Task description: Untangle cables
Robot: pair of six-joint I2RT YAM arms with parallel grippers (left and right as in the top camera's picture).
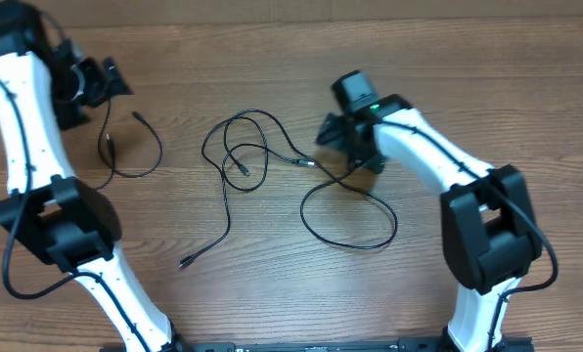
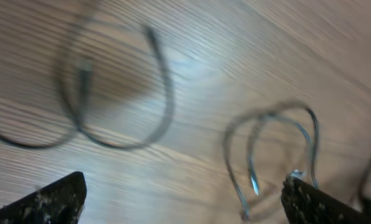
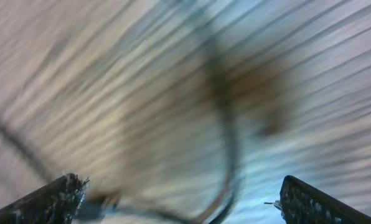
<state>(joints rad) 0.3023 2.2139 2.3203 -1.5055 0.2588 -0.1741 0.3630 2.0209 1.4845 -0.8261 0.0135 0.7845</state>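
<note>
Overhead: one black cable (image 1: 159, 154) lies curled alone on the wooden surface (image 1: 272, 293), near the left end effector (image 1: 104, 83). The tangled cables (image 1: 231, 154) sprawl mid-surface, one loop running under the right end effector (image 1: 342, 137).

Left wrist: blurred. The fingers stand wide apart and empty above the lone cable.

Right wrist: heavily blurred. The fingers are wide apart and empty, with a strand beneath.

One cable appears freed. The next move probably calls for pinching a strand of the knot and drawing it clear.

White arm shells (image 1: 424, 147), bulky black joints (image 1: 482, 230), thin black wiring (image 1: 6, 279).
</note>
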